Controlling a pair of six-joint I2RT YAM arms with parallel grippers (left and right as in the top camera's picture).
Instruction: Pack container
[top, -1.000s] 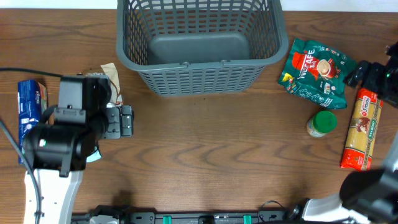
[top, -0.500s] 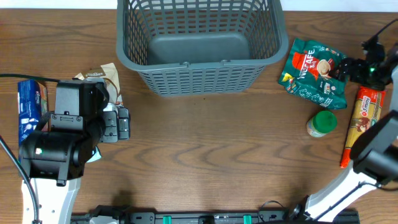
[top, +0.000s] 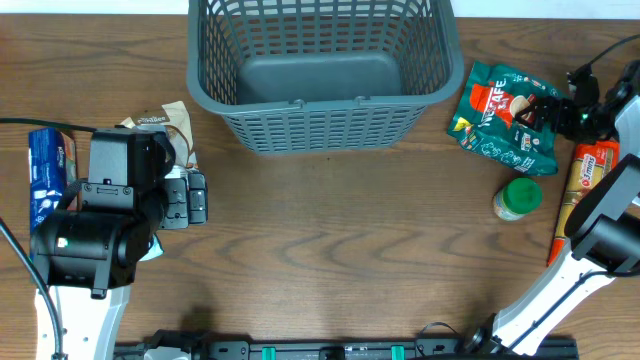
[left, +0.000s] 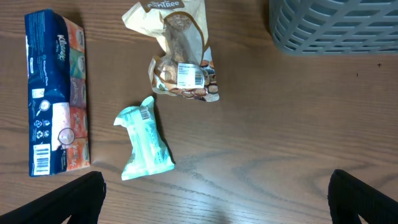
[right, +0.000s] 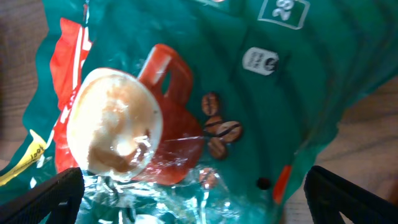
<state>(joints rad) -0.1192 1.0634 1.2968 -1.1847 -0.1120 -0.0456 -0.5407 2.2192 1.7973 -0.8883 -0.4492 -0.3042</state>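
The dark grey basket (top: 320, 70) stands at the back middle of the table, with nothing in it; its corner shows in the left wrist view (left: 336, 25). A green coffee packet (top: 503, 118) lies right of it. My right gripper (top: 545, 113) is open, its fingers spread over the packet's right part; the packet fills the right wrist view (right: 186, 99). My left gripper (top: 197, 196) is open over bare wood at the left. A teal packet (left: 144, 140), a brown snack bag (left: 180, 62) and a blue tissue pack (left: 53, 93) lie ahead of it.
A green-lidded jar (top: 517, 198) and a long pasta packet (top: 582, 208) lie at the right, near my right arm. The snack bag (top: 170, 125) and tissue pack (top: 45, 175) sit at the left beside my left arm.
My right gripper has moved left from the table's right edge onto the green coffee packet. My left arm shifted slightly left, then stayed still.
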